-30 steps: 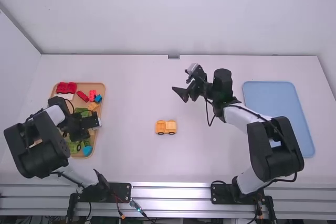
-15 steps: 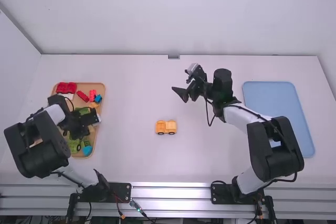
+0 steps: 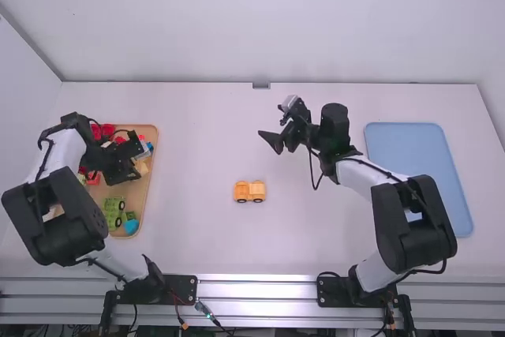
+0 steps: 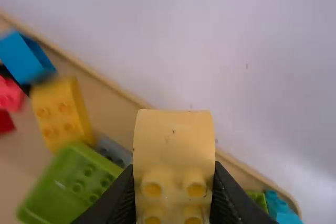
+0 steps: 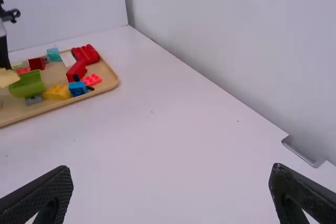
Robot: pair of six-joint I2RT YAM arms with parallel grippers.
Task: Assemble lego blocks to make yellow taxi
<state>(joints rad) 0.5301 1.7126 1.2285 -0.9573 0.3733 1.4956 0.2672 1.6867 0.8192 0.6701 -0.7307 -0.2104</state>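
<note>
In the high view my left gripper [image 3: 131, 173] is over the tray [image 3: 147, 195]. The left wrist view has the left gripper [image 4: 174, 184] shut on a pale yellow curved block [image 4: 173, 145], studs toward the bottom edge; the same block [image 5: 7, 77] shows in the right wrist view. Another yellow block [image 4: 62, 114] lies in the tray by a green piece [image 4: 71, 184]. A yellow-orange taxi body on wheels [image 3: 249, 191] stands mid-table in the high view. My right gripper [image 3: 273, 129] stays beyond it to the right; its fingers are wide apart in the right wrist view, the gripper [image 5: 167, 195] holding nothing.
The tray also holds red blocks [image 5: 85, 53], a blue block [image 5: 77, 88] and green wheeled pieces [image 3: 113, 209]. A light blue mat [image 3: 418, 159] lies at the right of the table. Bare white tabletop lies between the tray and the taxi body.
My left gripper has moved up the picture over the tray, uncovering the green wheeled pieces and covering part of the far end. The right arm and taxi body have stayed put.
</note>
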